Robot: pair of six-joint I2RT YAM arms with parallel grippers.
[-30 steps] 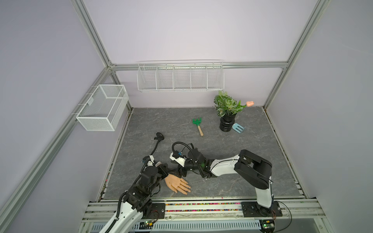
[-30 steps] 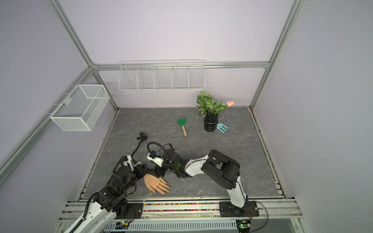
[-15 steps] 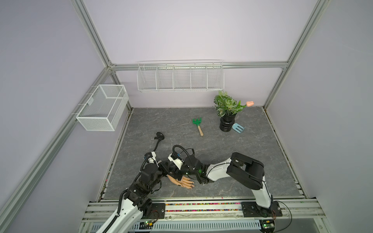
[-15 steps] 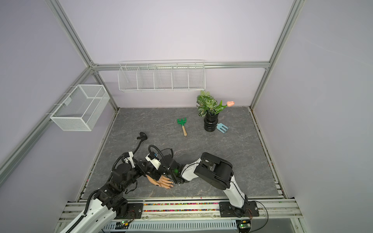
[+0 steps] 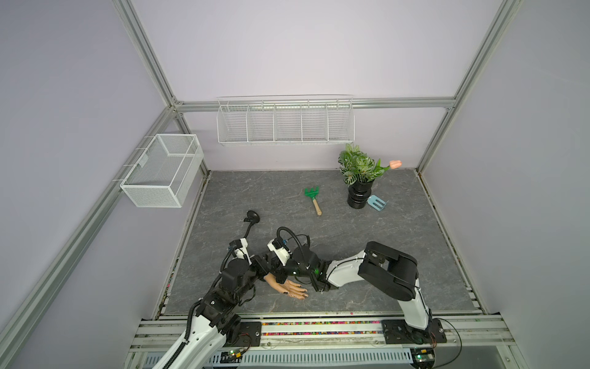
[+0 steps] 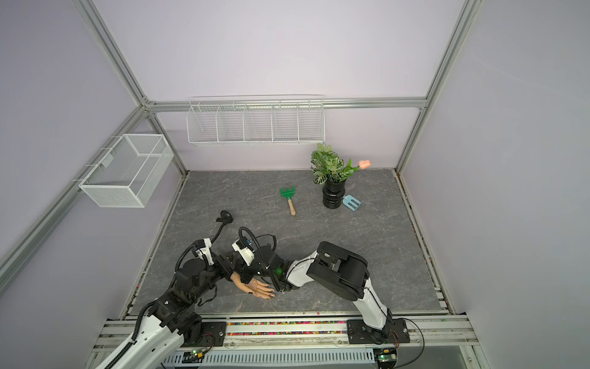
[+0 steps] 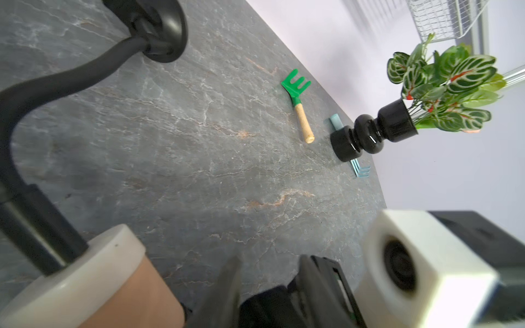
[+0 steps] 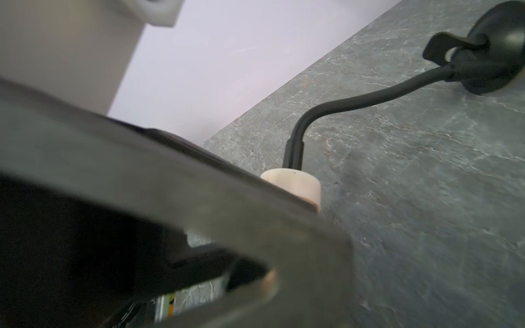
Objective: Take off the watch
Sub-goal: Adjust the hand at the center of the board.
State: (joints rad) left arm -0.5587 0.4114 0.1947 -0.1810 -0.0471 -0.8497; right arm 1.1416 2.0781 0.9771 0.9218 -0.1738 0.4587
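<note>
At the clenched right pincer (image 5: 278,276), with the left pincer (image 5: 261,270) in an unclear state, a pull missing the hidden watch could drag the hand (image 5: 292,289).

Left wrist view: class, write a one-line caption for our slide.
Black gooseneck joined to a mannequin forearm over a grey table, green rake and potted plant beyond.

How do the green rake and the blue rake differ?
Colour: the green rake has a green head on a bare wooden handle; the blue rake is pale blue all over. Place: the green rake lies in the open, the blue rake right beside the black pot. Both lie flat on the table.
</note>
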